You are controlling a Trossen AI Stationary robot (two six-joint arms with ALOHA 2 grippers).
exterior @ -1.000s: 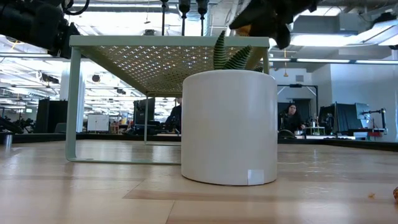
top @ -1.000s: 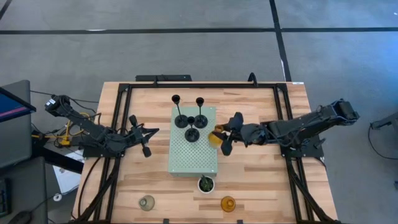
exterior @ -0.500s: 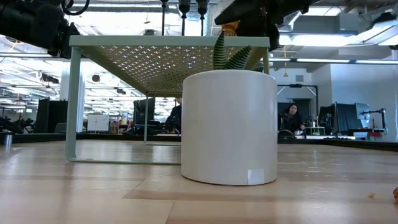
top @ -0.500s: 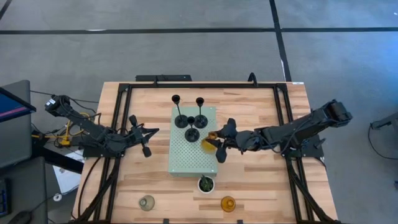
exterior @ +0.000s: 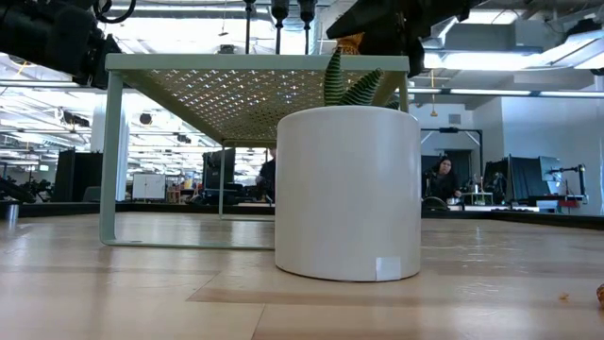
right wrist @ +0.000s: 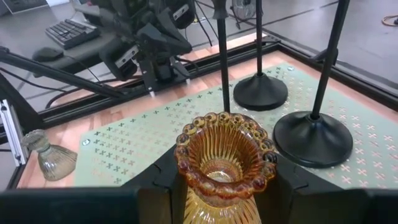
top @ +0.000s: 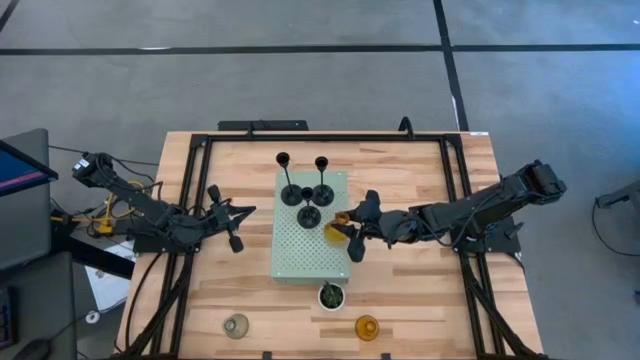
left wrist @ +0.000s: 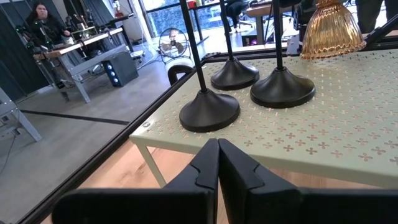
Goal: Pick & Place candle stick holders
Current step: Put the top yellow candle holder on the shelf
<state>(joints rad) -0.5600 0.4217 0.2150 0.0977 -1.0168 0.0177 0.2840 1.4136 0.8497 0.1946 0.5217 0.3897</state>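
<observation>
Right gripper (top: 352,232) is clamped on an amber holder (top: 336,232), carrying it upright at the board's (top: 300,260) right edge, just right of centre in the high view. From the right wrist, the holder's (right wrist: 222,167) long axis stands vertical over the perforated surface, with three black holders (top: 312,216) just beyond it. A free spot lies directly below, so lowering looks like the next call. Left gripper (top: 233,217) waits pressed closed and empty, left of the board.
</observation>
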